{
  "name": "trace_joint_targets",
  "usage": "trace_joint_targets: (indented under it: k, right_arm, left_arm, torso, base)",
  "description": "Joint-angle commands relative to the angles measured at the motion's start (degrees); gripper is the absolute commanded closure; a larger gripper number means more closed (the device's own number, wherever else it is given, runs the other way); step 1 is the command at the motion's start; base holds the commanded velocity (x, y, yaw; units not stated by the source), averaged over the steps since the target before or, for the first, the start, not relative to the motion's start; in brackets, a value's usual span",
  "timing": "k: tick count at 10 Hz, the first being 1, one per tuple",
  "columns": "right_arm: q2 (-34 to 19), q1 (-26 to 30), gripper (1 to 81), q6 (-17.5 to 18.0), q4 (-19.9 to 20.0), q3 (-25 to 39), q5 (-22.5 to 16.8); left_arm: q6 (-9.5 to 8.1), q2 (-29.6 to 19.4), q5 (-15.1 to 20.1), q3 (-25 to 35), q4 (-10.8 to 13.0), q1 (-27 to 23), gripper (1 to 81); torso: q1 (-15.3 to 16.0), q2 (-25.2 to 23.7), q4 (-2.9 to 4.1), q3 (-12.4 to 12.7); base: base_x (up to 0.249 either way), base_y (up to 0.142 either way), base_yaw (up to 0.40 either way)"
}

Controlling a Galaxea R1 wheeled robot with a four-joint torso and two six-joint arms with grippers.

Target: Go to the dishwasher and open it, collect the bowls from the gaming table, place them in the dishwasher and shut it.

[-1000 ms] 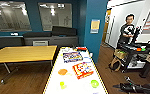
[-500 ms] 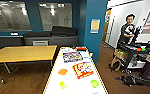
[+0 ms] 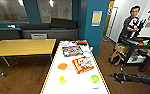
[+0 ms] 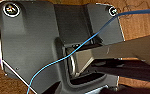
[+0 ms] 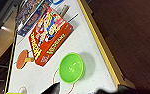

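**Facing the white game table, bowls laid out on its top**

The long white-topped gaming table with yellow edges (image 3: 73,86) runs away from the robot down the middle of the head view, from 6 o'clock toward 12. On it, at about 5 o'clock of the tabletop, sits a bright green round plastic bowl (image 3: 94,78); the right wrist view shows the same bowl (image 5: 71,67) upright, close to the table's yellow edge (image 5: 101,47) and apart from the box. A small yellow-green bowl (image 3: 62,79) lies at roughly 7 o'clock, and a flat orange round piece (image 3: 62,66) lies at 9 o'clock, just beside a red rectangular cardboard game box (image 3: 82,64) at the centre. Whether the orange piece is a bowl cannot be told; in the right wrist view it (image 5: 21,59) looks like a paddle with a short handle. A blue-purple game box (image 3: 72,50) lies farther off toward 12 o'clock.

A plain yellow-wood table (image 3: 22,46) stands at 10 o'clock, apart from the gaming table. At 2 o'clock a person in dark clothes (image 3: 131,23) stands behind a black cart (image 3: 134,48). The floor is dark brown wood (image 3: 23,77).

The left wrist view shows a blue cable (image 4: 73,51) crossing the robot's dark plate. For both grippers, I cannot tell how the jaws stand.
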Motion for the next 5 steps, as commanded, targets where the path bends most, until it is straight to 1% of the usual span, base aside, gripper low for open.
trace_joint_targets:
  k: [1,3,4,5]
  right_arm:
    - [-0.2,9.1,1.0,0.3,0.9,-1.8,-1.0]
    - [0.8,9.8,1.0,0.4,1.0,-2.8,-1.0]
    - [1.1,10.3,1.0,0.7,0.9,-2.9,-1.0]
    - [1.3,11.2,1.0,1.3,0.9,-3.0,-1.0]
  left_arm:
    - [0.06,-0.4,2.9,0.2,-0.2,-1.4,1.0]
    - [0.06,-0.5,2.9,0.2,-0.2,-1.4,1.0]
    - [0.06,-0.5,2.9,0.2,-0.2,-1.4,1.0]
    - [0.06,-0.5,2.9,0.2,-0.2,-1.4,1.0]
  torso:
    - [0.0,0.0,0.00,-3.3]
    - [0.0,0.0,0.00,-5.6]
    - [0.0,0.0,0.00,-3.6]
    - [0.0,0.0,0.00,-4.4]
  base:
    - [0.000,0.000,0.000]
    - [0.000,0.000,0.000]
    - [0.000,0.000,0.000]
    - [0.000,0.000,0.000]
